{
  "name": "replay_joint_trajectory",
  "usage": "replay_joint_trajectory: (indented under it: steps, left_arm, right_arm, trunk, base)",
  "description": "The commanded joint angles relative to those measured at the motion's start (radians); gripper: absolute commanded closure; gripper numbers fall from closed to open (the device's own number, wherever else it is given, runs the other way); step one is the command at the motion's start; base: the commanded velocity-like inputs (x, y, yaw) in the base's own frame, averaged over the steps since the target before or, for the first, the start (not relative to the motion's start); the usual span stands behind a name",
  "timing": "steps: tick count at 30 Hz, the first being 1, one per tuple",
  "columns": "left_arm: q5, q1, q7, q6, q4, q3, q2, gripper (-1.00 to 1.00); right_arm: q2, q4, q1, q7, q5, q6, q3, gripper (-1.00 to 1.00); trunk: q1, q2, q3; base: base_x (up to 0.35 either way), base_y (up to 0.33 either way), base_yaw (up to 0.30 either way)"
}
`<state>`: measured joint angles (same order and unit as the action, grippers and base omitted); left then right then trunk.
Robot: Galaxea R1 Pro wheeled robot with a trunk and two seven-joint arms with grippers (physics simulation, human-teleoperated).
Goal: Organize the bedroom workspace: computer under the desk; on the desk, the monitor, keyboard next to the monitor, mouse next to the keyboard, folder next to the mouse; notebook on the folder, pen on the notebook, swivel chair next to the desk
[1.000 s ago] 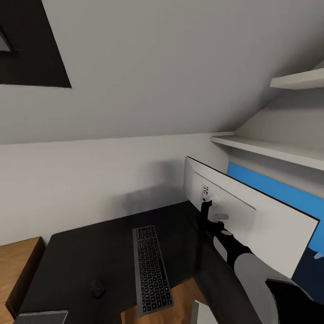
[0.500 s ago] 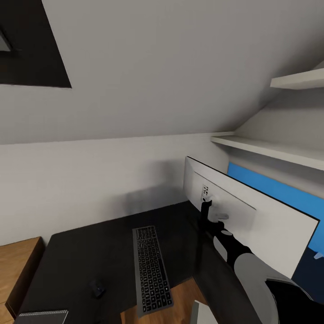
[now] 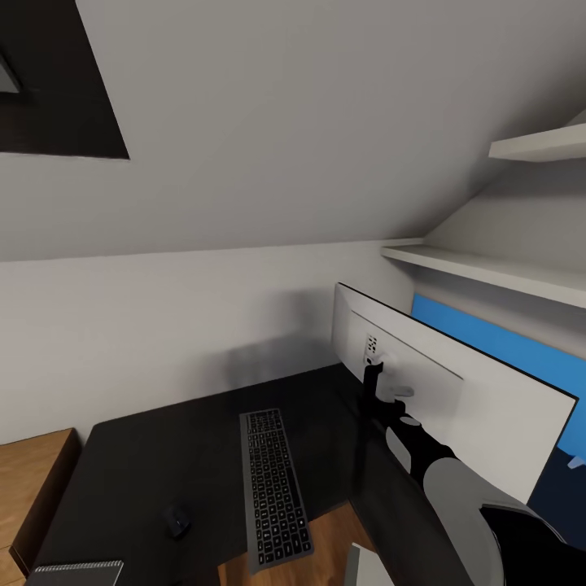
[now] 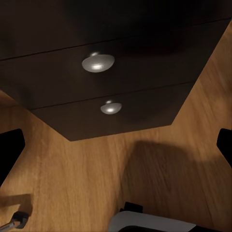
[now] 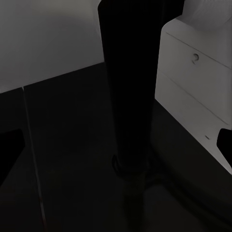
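as seen from over the robot's shoulder, the monitor [image 3: 443, 407] stands on the glossy black surface [image 3: 163, 464] with its pale back toward the robot, and the right arm [image 3: 423, 456] reaches up to the stand [image 3: 373, 387] behind the panel. the right hand [image 3: 389, 399] sits at the stand; whether its fingers are wide or closed on the post i cannot tell, since the right wrist view gives just the dark upright post [image 5: 128, 96] straight ahead with black finger tips at both frame edges. the keyboard [image 3: 273, 487] lies lengthwise on the surface just beside the monitor, the mouse [image 3: 177, 521] near it on the far side, and a grey notebook [image 3: 77, 572] at the near corner. the left wrist view looks down at the dark drawer fronts [image 4: 106, 82] and their round knobs [image 4: 98, 62] over the wooden floor [image 4: 72, 174], the left hand apparently spread wide.

the step in hand seems to be setting the monitor square on the surface. done well, it means gripping the post low, turning slowly so the wide panel does not tip, and keeping the base clear of the keyboard.
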<state>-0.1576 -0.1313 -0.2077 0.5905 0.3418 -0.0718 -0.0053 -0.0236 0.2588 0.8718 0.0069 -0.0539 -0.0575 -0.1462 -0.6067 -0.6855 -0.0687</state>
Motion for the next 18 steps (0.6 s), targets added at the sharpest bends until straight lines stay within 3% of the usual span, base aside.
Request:
replay_joint_trajectory:
  steps: [1,11,18]
  left_arm:
    - [-0.010,0.000,-0.004,0.002,0.002,-0.008,0.001,-1.00]
    - [-0.008,0.000,-0.003,0.006,0.002,-0.009,0.001,-1.00]
    - [-0.009,0.000,-0.005,0.006,0.004,-0.008,0.000,-1.00]
  right_arm:
    - [-0.001,-0.001,0.001,0.001,-0.006,-0.004,-0.007,-1.00]
    - [-0.001,-0.001,0.001,0.001,-0.006,-0.008,-0.007,-1.00]
    - [-0.001,-0.004,0.001,-0.002,-0.007,-0.055,-0.007,-1.00]
  trunk:
    - [0.000,-0.001,-0.002]
    - [0.000,-0.001,-0.002]
    - [0.000,-0.001,-0.002]
  base:
    - [0.000,0.000,0.000]
    - [0.000,0.000,0.000]
    - [0.000,0.000,0.000]
